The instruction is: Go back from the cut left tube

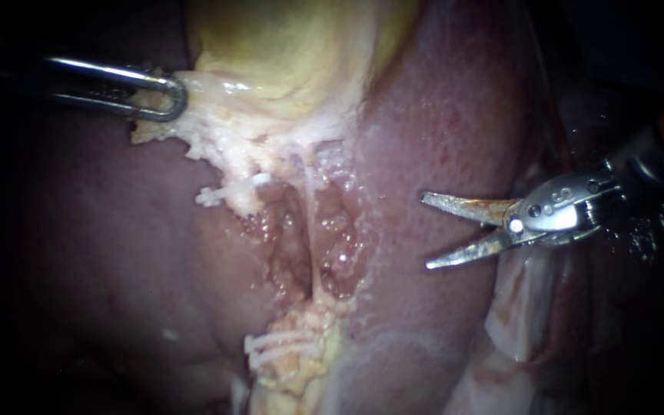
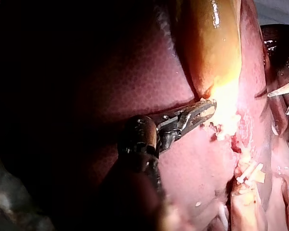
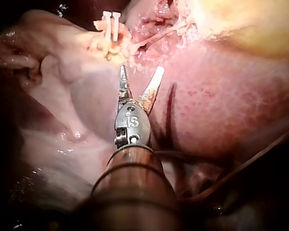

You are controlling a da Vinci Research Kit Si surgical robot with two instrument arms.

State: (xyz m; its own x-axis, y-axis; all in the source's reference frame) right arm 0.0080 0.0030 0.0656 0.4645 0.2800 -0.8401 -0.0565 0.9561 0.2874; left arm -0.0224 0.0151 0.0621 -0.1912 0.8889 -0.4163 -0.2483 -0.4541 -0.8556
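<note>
The cut tube point(image 1: 246, 201) lies in two ends. One stump carries one white clip point(image 1: 220, 192), and the other stump point(image 1: 301, 361) carries two clips point(image 1: 270, 344) side by side. Both sit ahead of the right instrument point(image 1: 426, 230), clear of its tips. Its two blades are spread wide and hold nothing, above the liver point(image 1: 439, 123). Beyond the stumps, the left instrument point(image 1: 164, 98) has its jaws clamped on the pale fringe of the gallbladder point(image 1: 286, 46).
</note>
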